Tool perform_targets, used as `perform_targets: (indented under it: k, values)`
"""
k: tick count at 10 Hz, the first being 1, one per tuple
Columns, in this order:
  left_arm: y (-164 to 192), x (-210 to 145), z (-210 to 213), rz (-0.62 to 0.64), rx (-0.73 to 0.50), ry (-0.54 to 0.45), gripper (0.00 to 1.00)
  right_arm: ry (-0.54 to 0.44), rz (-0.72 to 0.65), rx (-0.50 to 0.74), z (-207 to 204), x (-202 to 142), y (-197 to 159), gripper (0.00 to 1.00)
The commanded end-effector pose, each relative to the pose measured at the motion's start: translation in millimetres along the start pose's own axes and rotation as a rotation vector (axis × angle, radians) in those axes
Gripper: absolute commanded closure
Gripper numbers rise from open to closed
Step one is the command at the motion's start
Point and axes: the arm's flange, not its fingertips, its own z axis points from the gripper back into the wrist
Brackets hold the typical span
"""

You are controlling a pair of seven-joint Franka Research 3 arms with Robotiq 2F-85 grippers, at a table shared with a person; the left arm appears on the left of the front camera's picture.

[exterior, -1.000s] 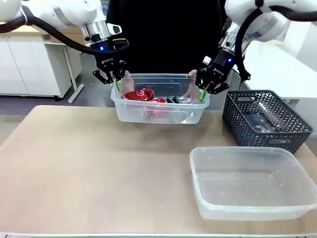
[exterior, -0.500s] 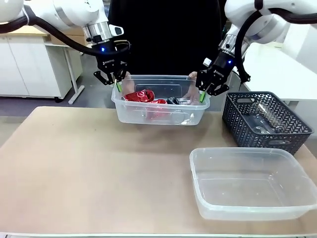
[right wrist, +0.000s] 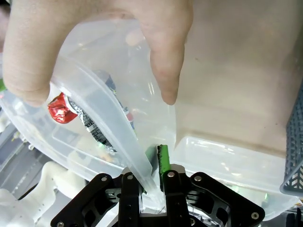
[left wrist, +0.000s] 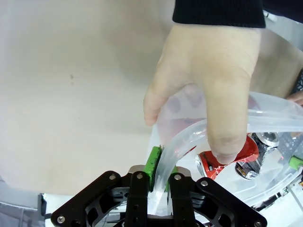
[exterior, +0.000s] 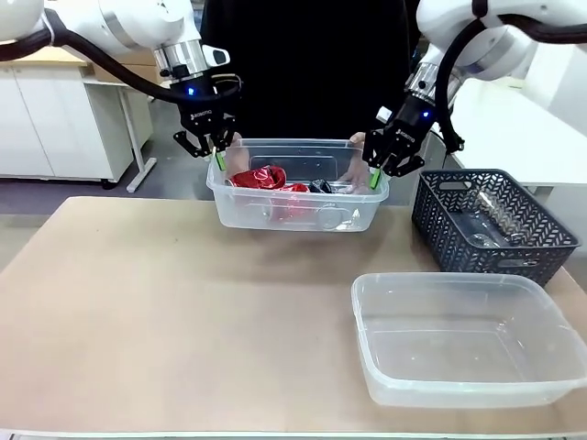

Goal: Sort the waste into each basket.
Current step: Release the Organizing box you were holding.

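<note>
The left gripper [exterior: 218, 160] is pinching the left end wall of the filled tub [exterior: 295, 143]; in the left wrist view its green pads [left wrist: 153, 161] are pressing together on the clear rim, one on each side of the plastic. The right gripper [exterior: 374, 175] is pinching the right end of the same tub, and in the right wrist view its pads [right wrist: 163, 160] are clamping the thin wall between them.

A person's hand [left wrist: 208, 85] is gripping the tub's rim just beside the left gripper [left wrist: 158, 163], with the thumb hooking over the inside. The person's other hand [right wrist: 71, 38] is holding the rim near the right gripper [right wrist: 154, 161], thumb over the edge.

The filled tub is sitting at the far edge of the table [exterior: 183, 321], straight in front of the person; whether it is resting on the table or hanging just above it, I cannot tell. Crushed red cans [exterior: 266, 176] are lying inside it toward the left, with a dark piece [exterior: 319, 184] beside them near the middle.

An empty tub [exterior: 440, 278] is standing on the near right part of the table, well apart from the filled one. A dark basket [exterior: 477, 258] is standing behind it at the right edge, with something clear lying inside.
</note>
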Motion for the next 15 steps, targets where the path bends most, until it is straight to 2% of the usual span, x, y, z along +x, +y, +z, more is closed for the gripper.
perform_targets:
  k: [1,2,3,4,10,13,14,15]
  values:
    - [-5.8,-4.3,2.2,-0.051,-0.007,-0.018,0.36,-0.061,0.006,0.031,2.0,-13.2,-6.9,0.37]
    - [-5.2,-6.7,3.4,-0.046,-0.016,-0.025,0.00,-0.075,0.025,0.040,1.8,-15.5,-7.7,0.00]
    - [-2.5,-9.4,5.1,-0.041,-0.022,-0.036,0.32,-0.094,0.034,0.040,1.5,-15.7,-7.6,0.32]
    - [-0.6,-11.4,5.6,-0.035,-0.028,-0.046,0.00,-0.101,0.028,0.036,0.9,-14.7,-7.8,0.00]
    - [10.3,-23.5,11.6,-0.063,-0.067,-0.063,0.00,-0.202,0.038,0.022,9.0,-22.1,-6.0,0.00]
    - [20.2,-42.4,10.6,-0.129,-0.087,-0.044,0.00,-0.241,0.057,-0.004,8.2,-29.8,-6.2,0.00]
    - [3.4,-20.7,14.4,-0.069,-0.050,-0.046,0.00,-0.191,0.016,0.018,19.1,-18.7,-0.6,0.00]
    - [3.4,-20.7,14.4,-0.069,-0.050,-0.046,0.00,-0.191,0.016,0.018,19.1,-18.7,-0.6,0.00]
